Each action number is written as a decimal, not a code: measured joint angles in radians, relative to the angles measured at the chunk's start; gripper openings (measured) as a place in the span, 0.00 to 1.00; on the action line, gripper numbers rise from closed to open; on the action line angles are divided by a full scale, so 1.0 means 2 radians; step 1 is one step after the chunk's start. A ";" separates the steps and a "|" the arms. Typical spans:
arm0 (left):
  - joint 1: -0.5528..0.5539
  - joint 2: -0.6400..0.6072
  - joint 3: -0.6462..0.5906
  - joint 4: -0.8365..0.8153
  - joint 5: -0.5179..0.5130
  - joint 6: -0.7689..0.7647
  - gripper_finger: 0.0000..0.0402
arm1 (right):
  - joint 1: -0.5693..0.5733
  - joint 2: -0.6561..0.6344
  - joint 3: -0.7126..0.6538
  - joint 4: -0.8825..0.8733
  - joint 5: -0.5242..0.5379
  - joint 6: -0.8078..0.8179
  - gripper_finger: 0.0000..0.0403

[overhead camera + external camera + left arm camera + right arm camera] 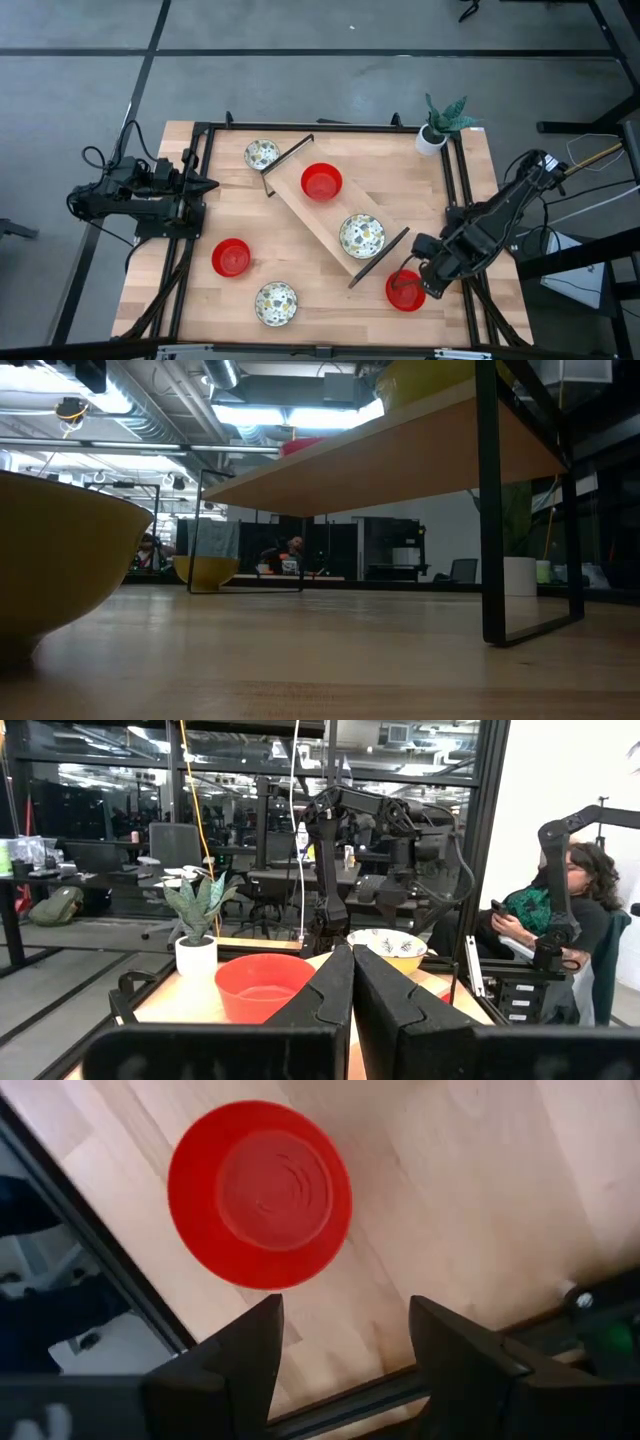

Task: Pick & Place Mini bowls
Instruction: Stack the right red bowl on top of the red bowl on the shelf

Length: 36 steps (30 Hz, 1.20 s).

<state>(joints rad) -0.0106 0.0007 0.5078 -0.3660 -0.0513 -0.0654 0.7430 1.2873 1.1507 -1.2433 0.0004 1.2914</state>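
Red mini bowls stand on the table at the near right (pixel 405 290), on the table left of centre (pixel 231 257), and on a raised wooden shelf (pixel 321 182). Patterned bowls, white inside and yellow outside, sit on the shelf (pixel 361 235), at the table's front (pixel 276 303) and at the far left (pixel 262 154). My right gripper (pixel 412 275) hangs open above the near-right red bowl (pixel 260 1195), pointing down; its fingers (pixel 345 1335) are clear of the rim. My left gripper (pixel 205 185) waits shut at the left edge (pixel 352 980).
The wooden shelf (pixel 300 215) on black legs runs diagonally across the table's middle. A white pot with a green plant (pixel 434 132) stands at the far right corner. Black frame rails (pixel 462 180) line the table's sides. A person sits beyond the table (pixel 540 910).
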 joint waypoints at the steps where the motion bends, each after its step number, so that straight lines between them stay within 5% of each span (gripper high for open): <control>1: 0.000 0.000 0.000 0.000 0.000 0.000 0.01 | 0.003 0.002 0.000 0.001 0.002 0.005 0.54; 14: 0.000 0.000 0.000 0.000 0.000 0.000 0.01 | 0.039 0.016 -0.009 0.027 0.030 0.034 0.54; 36: 0.000 0.000 0.000 0.000 0.000 0.000 0.01 | 0.047 0.017 -0.165 0.194 0.003 0.063 0.54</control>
<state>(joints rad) -0.0105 0.0010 0.5078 -0.3660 -0.0513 -0.0654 0.8360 1.3205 0.8212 -0.8545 0.0071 1.4173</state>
